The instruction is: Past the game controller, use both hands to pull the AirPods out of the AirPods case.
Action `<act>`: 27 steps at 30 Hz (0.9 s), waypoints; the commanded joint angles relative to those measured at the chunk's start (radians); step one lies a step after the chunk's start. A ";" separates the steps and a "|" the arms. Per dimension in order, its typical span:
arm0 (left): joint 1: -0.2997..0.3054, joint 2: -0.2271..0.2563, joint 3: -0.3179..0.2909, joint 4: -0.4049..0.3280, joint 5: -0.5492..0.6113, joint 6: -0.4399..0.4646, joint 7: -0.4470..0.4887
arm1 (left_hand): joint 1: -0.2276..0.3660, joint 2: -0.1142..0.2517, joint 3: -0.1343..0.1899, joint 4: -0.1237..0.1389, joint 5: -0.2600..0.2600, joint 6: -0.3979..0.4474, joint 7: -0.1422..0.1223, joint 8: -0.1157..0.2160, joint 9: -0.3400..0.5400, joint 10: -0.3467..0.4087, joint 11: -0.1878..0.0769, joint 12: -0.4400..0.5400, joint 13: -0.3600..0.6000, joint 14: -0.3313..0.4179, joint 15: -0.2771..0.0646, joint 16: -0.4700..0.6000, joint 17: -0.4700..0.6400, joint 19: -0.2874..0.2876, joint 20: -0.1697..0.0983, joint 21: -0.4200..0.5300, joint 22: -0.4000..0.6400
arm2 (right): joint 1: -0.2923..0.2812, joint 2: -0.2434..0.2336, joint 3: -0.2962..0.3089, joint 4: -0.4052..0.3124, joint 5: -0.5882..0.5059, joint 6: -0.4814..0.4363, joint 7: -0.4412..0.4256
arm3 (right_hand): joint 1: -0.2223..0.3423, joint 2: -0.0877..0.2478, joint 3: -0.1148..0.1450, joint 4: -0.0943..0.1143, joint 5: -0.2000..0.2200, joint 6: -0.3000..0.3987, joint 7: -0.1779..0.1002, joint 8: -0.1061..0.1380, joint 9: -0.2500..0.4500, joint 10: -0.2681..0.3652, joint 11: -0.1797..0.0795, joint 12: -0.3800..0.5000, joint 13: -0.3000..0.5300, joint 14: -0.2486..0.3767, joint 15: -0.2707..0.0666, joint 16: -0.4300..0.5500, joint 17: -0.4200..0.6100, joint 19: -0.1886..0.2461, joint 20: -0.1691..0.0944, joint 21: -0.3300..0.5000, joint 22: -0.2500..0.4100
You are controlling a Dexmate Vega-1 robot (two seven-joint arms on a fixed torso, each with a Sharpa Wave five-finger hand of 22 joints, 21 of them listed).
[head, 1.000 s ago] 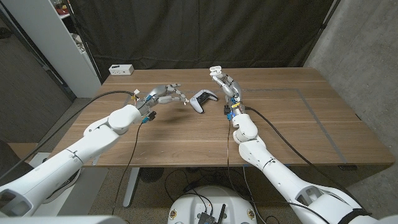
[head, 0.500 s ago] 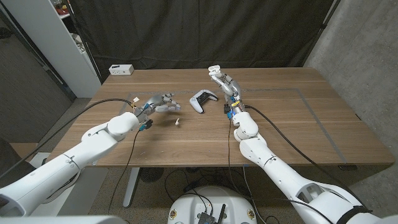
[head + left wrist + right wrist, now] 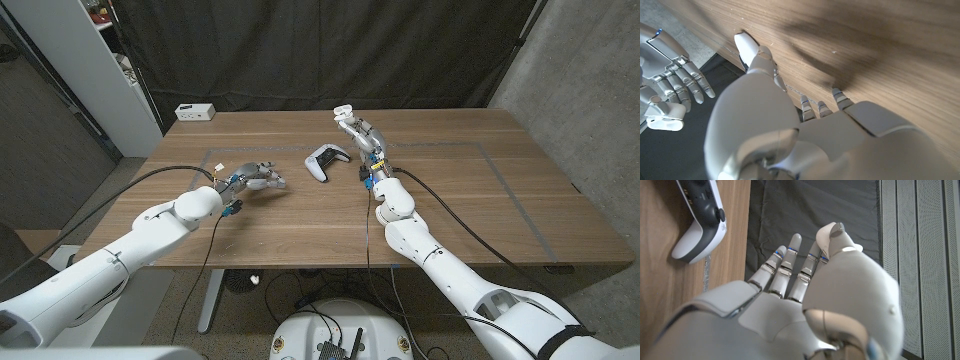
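White-and-black game controller (image 3: 327, 162), white AirPods case (image 3: 343, 111), brown wood-grain table (image 3: 450, 200), black curtain (image 3: 330, 50)

A wooden desk (image 3: 450, 200) takes up the middle of the room, its grain running lengthwise, with a faint rectangular outline marked across its top. Behind it hangs a dark curtain (image 3: 330, 55), creased and matte, closing off the back. On the left stands a white shelf unit (image 3: 120, 70) with a few small items on its boards, too small to make out. A small white box (image 3: 195, 112) sits at the desk's far left corner. To the right rises a rough grey concrete wall (image 3: 580, 90). The floor (image 3: 50, 240) under the desk looks like grey carpet, though it is dim there. Light falls evenly from above.
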 commanded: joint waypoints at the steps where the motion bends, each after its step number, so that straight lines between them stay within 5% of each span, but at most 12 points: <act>1: 0.014 -0.015 -0.019 0.010 -0.009 -0.062 0.047 | -0.014 -0.002 -0.020 0.011 0.000 -0.101 -0.033 -0.045 -0.002 0.015 -0.003 0.014 -0.008 0.018 -0.004 0.006 0.004 0.014 0.006 0.010 0.001 | 0.002 0.000 0.002 0.003 0.007 -0.005 0.003 | 0.005 0.010 0.005 -0.002 0.004 0.093 -0.038 0.039 0.026 0.007 -0.005 -0.002 0.002 0.009 -0.170 -0.004 0.003 0.005 0.007 -0.002 0.003; 12: 0.020 -0.023 -0.070 -0.022 0.027 -0.221 0.090 | -0.065 -0.030 -0.061 0.034 0.013 -0.178 -0.067 -0.099 -0.023 0.043 -0.002 0.030 -0.014 0.059 -0.009 0.011 0.004 0.035 0.008 0.015 0.002 | 0.011 0.015 -0.004 0.034 0.000 0.017 0.009 | 0.004 0.009 0.004 -0.002 0.004 0.094 -0.036 0.038 0.024 0.006 -0.009 -0.003 0.003 0.010 -0.170 -0.006 0.005 0.005 0.007 -0.003 0.003; 27: -0.108 -0.091 -0.060 0.072 0.043 -0.413 -0.015 | -0.072 -0.028 -0.071 0.039 0.024 -0.174 -0.070 -0.111 -0.035 0.056 -0.007 0.037 -0.015 0.075 -0.011 0.011 0.005 0.050 0.006 0.019 0.003 | 0.018 0.055 -0.007 0.085 -0.029 0.078 -0.023 | 0.003 0.008 0.003 -0.001 0.005 0.096 -0.037 0.037 0.021 0.009 -0.007 -0.005 0.001 0.011 -0.170 -0.010 0.008 0.004 0.009 -0.003 0.003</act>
